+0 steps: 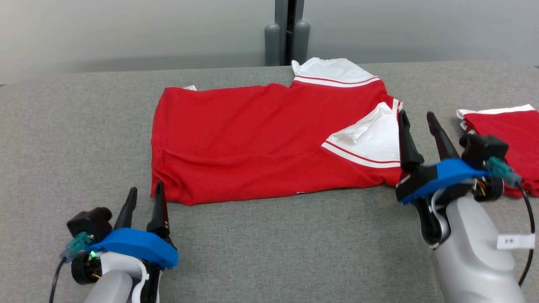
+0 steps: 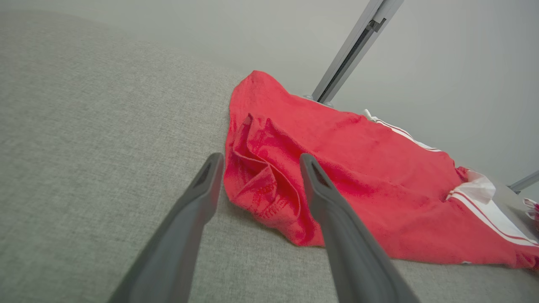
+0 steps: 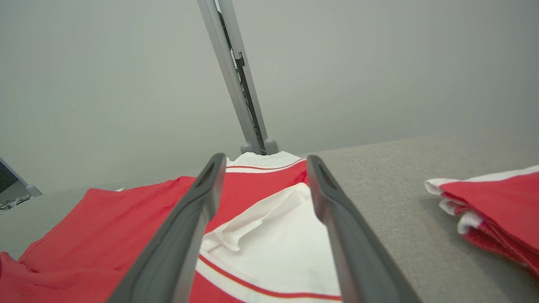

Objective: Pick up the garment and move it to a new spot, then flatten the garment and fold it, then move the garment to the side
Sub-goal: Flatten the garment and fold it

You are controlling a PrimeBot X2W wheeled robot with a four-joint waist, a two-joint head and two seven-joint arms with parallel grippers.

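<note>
left hand: fingers spread, pinching nothing; tips just beside the garment's rumpled near corner.
right hand: fingers spread, empty; tips at the edge of the white sleeve.
garment: red shirt with white striped sleeves, lying flat on the tabletop, stretched between the two hands and ahead of both.
second shirt: red and white, folded, on the right hand's outer side, apart from the garment.

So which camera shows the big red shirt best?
The head view: it takes in the whole red shirt, spread across the grey table. The left wrist view shows mainly its rumpled corner up close, the rest stretching away. The right wrist view shows its white sleeve and some red, cut off at the edges.
</note>
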